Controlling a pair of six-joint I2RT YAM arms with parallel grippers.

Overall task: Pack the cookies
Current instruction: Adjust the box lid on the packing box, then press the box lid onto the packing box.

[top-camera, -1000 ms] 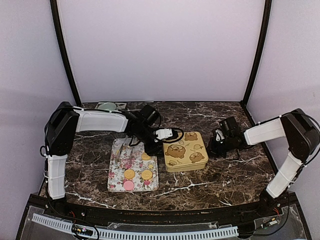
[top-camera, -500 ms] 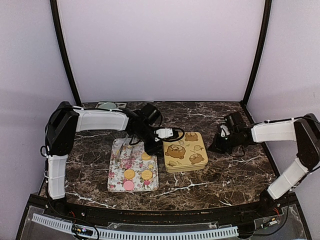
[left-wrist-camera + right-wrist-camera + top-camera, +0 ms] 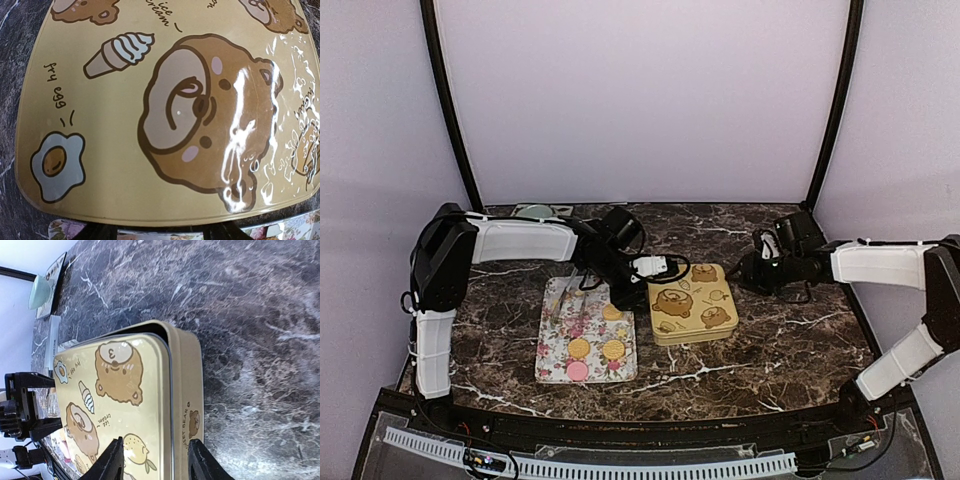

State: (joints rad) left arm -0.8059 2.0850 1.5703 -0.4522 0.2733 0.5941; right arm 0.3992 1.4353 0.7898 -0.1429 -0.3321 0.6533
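- Cookies (image 3: 579,348): three golden rounds and one pink one lie on the flower-patterned tray (image 3: 558,325), left of centre on the marble table (image 3: 790,340)
- Left gripper (image 3: 622,296) hangs over the tray's right edge, just beside the tin's left side; its jaws stand apart with nothing between them, and one golden cookie sits right by its tip
- Gold tin (image 3: 692,334) lies just right of the tray; its bear-printed lid (image 3: 688,298) rests on top slightly askew, leaving a dark gap at one corner
- Right gripper (image 3: 154,456) hovers near the tin's right side, fingers parted and holding nothing
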